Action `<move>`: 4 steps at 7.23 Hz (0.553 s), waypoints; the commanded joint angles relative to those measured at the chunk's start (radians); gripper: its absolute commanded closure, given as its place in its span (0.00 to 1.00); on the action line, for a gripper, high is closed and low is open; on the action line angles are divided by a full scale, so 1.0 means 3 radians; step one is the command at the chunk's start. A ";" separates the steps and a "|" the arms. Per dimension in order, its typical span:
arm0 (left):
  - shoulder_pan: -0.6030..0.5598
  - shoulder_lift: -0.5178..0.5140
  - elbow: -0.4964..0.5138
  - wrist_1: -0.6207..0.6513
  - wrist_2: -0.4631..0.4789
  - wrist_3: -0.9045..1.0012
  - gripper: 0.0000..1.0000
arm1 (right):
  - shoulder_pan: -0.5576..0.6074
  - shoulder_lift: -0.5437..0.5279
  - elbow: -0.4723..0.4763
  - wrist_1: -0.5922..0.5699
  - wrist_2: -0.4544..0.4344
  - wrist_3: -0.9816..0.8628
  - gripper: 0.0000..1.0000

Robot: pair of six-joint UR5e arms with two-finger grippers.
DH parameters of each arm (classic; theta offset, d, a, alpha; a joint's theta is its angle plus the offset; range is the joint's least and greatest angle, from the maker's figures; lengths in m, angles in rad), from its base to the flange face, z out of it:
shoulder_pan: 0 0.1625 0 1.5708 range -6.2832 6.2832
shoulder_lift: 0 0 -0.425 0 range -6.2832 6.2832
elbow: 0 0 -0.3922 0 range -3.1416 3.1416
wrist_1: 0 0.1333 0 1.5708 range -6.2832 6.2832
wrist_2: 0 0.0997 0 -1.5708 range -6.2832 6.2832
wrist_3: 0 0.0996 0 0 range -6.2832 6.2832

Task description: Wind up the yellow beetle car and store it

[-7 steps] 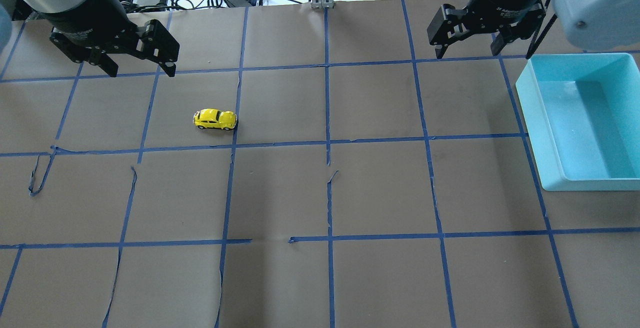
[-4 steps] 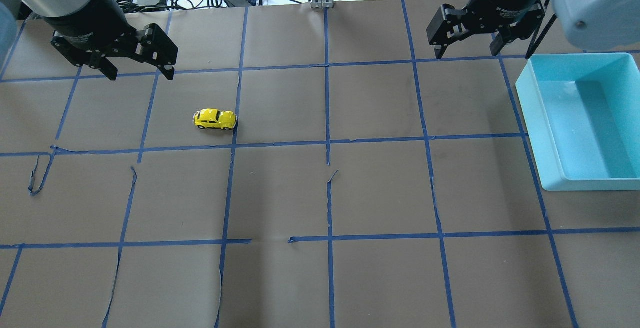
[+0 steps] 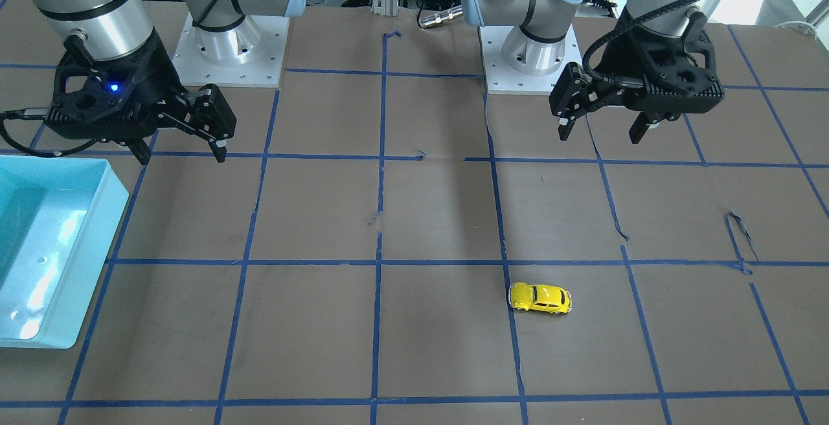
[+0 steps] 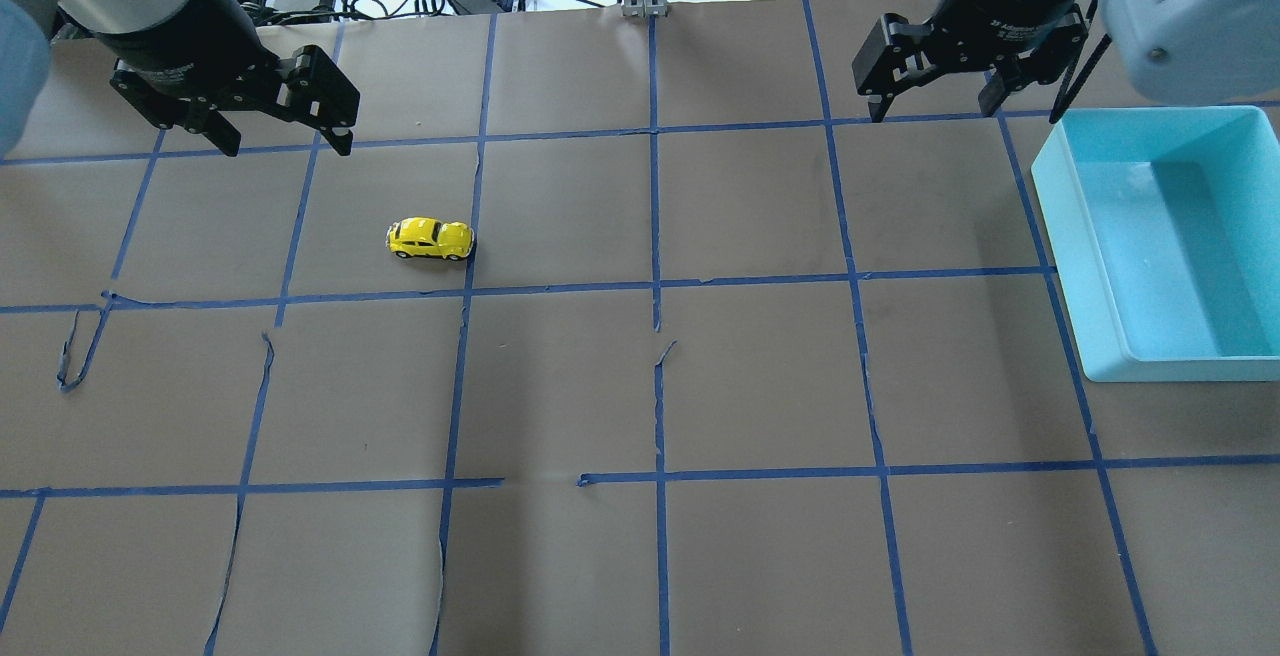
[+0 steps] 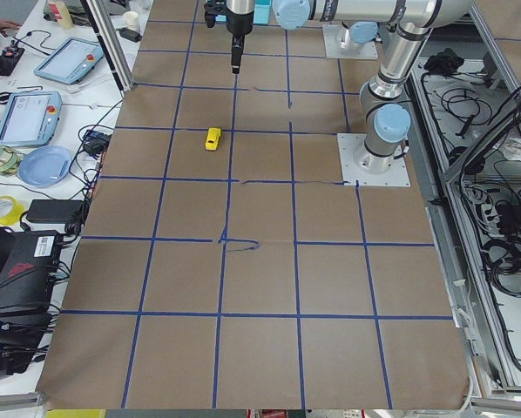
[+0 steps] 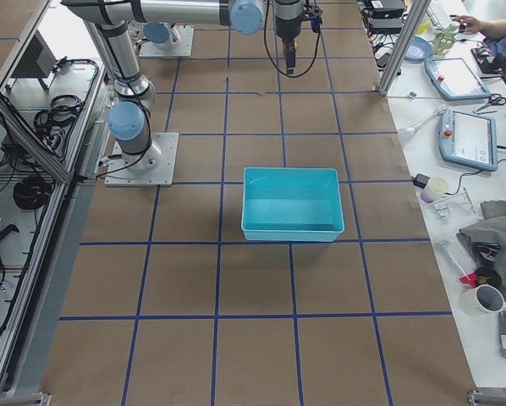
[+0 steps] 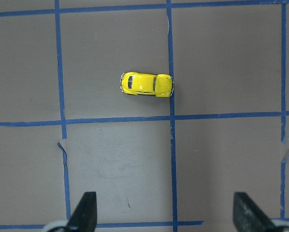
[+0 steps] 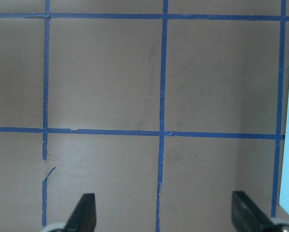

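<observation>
Both spread: left gripper (image 4: pixel 285 144), right gripper (image 4: pixel 935 111); yellow beetle car (image 4: pixel 430 238) axis crosswise, nose probably toward robot's right.

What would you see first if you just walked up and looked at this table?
The tiny yellow beetle car, bright and alone on the brown table, on the robot's left side. Next comes the big empty turquoise bin on the table's right side, then the black left gripper and right gripper hanging open above.
</observation>
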 commanded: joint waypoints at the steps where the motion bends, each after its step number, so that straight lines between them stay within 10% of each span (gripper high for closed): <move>1: 0.0000 -0.0006 -0.0004 0.0050 0.0003 0.0016 0.05 | 0.0000 -0.0002 0.0007 0.0000 0.0001 0.0000 0.00; 4: -0.0016 -0.0006 -0.0019 0.0055 -0.0002 0.0026 0.02 | 0.0000 0.0003 0.0007 0.0000 0.0001 0.0000 0.00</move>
